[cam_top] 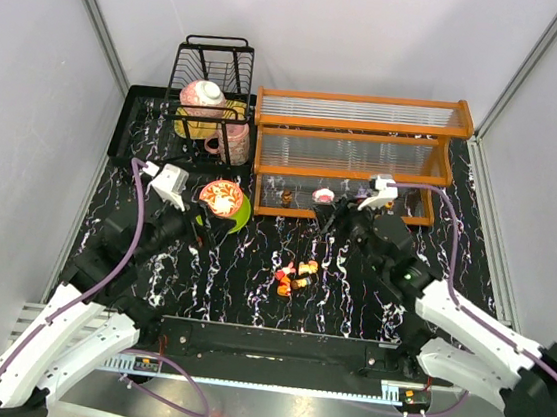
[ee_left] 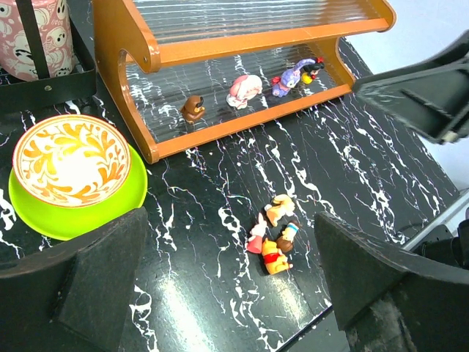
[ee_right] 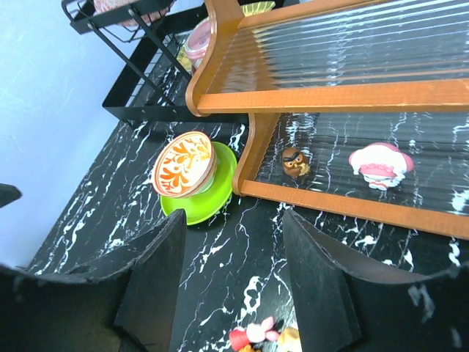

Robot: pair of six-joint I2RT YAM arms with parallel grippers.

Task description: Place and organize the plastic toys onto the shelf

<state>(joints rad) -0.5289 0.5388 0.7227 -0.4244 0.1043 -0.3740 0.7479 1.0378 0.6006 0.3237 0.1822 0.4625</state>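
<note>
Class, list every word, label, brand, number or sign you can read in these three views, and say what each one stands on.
No text can be read in any view.
Small tags on the front rail: too small to read.
Bowl and pink patterned cup: patterns only, no letters.
Shelf and plastic toys: no writing visible.

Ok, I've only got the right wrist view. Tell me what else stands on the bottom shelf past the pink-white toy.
Observer: A purple toy, with a dark-headed one close beside it on its right.
Operator: Count the loose pile for me.
Observer: About four toys in one tight cluster; I can't tell the exact number.
Operator: Report the left fingers.
Observer: The left fingers are open and empty, near the green plate.
</note>
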